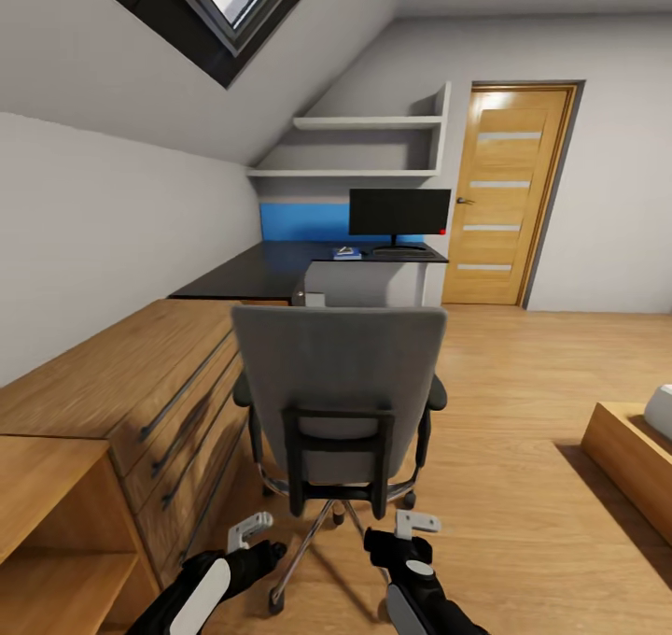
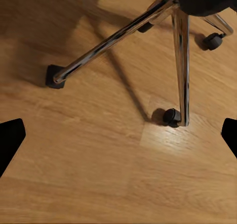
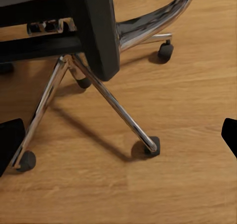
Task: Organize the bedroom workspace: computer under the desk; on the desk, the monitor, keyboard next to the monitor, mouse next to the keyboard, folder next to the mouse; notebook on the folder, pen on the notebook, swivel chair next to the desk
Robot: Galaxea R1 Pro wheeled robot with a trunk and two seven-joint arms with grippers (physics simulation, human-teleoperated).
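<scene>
We see the swivel chair [image 1: 338,388] backed in matt grey cloth on a smooth black plastic-looking frame, its base legs [image 2: 118,36] polished chrome that mirrors the floor, tipped with dull black casters [image 3: 152,146]. The floor [image 1: 523,402] is warm satin wood plank with a soft sheen. At ten o'clock of the chair, the dresser [image 1: 121,383] shows light matt wood grain. At twelve o'clock, the desk [image 1: 252,275] is glossy black, and the monitor [image 1: 399,212] screen is flat matt black.
</scene>
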